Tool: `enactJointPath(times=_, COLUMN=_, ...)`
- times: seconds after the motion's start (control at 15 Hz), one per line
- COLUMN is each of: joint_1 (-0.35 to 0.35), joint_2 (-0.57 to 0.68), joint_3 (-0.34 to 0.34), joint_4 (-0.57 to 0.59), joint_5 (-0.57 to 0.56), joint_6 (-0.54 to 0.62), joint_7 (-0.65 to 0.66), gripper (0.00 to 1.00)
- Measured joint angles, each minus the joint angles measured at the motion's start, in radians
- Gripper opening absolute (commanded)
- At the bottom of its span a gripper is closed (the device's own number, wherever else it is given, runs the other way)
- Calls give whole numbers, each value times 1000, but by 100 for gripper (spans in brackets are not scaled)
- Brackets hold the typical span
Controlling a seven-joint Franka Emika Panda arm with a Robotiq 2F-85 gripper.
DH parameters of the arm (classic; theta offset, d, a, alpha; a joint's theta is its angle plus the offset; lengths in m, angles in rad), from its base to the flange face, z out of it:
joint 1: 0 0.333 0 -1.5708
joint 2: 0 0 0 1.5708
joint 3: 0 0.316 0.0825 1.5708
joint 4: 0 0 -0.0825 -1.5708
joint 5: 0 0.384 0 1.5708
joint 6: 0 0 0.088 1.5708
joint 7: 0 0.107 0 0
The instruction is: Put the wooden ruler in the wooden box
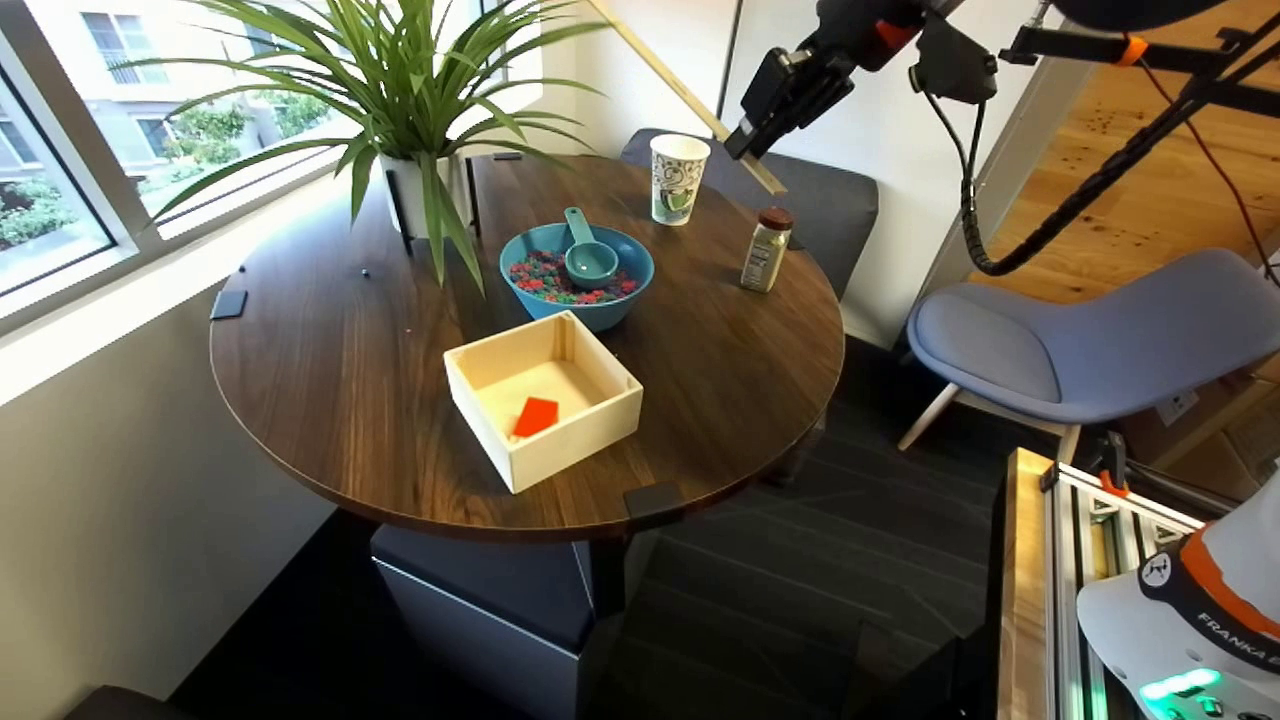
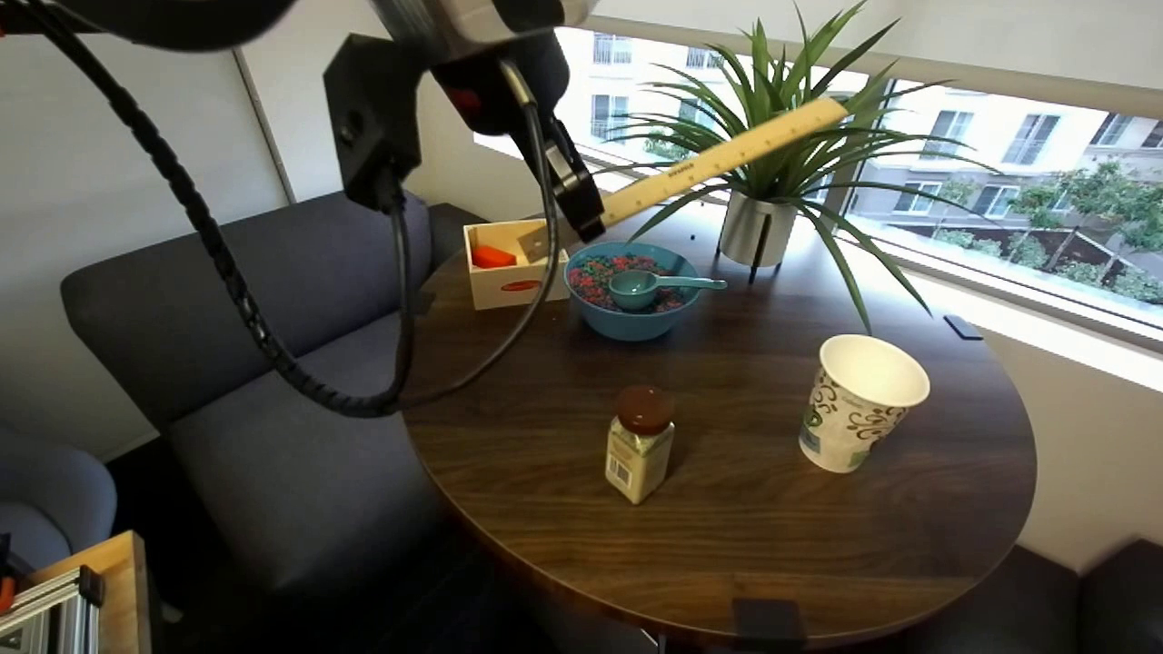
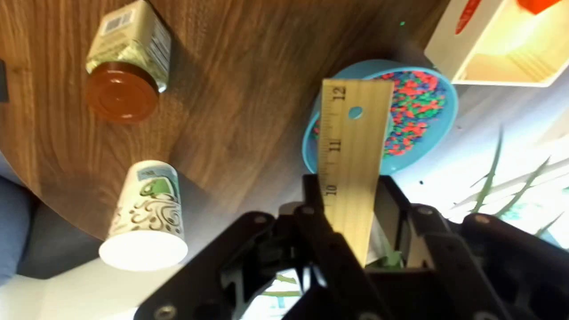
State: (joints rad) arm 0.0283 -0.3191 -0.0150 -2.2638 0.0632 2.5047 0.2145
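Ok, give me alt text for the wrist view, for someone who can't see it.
The pincer holds a wooden ruler, its 12 end pointing up the picture and hiding part of a blue bowl of colored bits. The wooden box is cut off at upper right. At left, a brown-lidded jar and a patterned paper cup stand on a dark table.

The wooden ruler (image 3: pixel 351 155) was tan with black numerals, the wooden box (image 1: pixel 580 437) pale cream. I saw a blue bowl (image 2: pixel 627 324) and a white cup (image 2: pixel 856 416) patterned with dark swirls.
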Motion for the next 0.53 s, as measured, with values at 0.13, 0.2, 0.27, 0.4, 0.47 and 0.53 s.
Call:
enactJointPath(times=0.13, joint_1=36, joint_2=-49, joint_3=5, joint_4=-6, joint_5=48, joint_6=-5, joint_7=-97, gripper=10)
enactJointPath(times=0.2, joint_1=58, joint_2=-70, joint_3=13, joint_4=-10, joint_5=59, joint_6=-17, joint_7=-132, gripper=10)
enactJointPath(times=0.27, joint_1=82, joint_2=-88, joint_3=26, joint_4=-15, joint_5=65, joint_6=-28, joint_7=-159, gripper=10)
enactJointPath(times=0.4, joint_1=131, joint_2=-114, joint_3=55, joint_4=-28, joint_5=76, joint_6=-41, joint_7=-203, gripper=10)
enactJointPath(times=0.47, joint_1=159, joint_2=-123, joint_3=67, joint_4=-35, joint_5=85, joint_6=-41, joint_7=-226, gripper=10)
enactJointPath(times=0.53, joint_1=191, joint_2=-129, joint_3=76, joint_4=-41, joint_5=103, joint_6=-41, joint_7=-253, gripper=10)
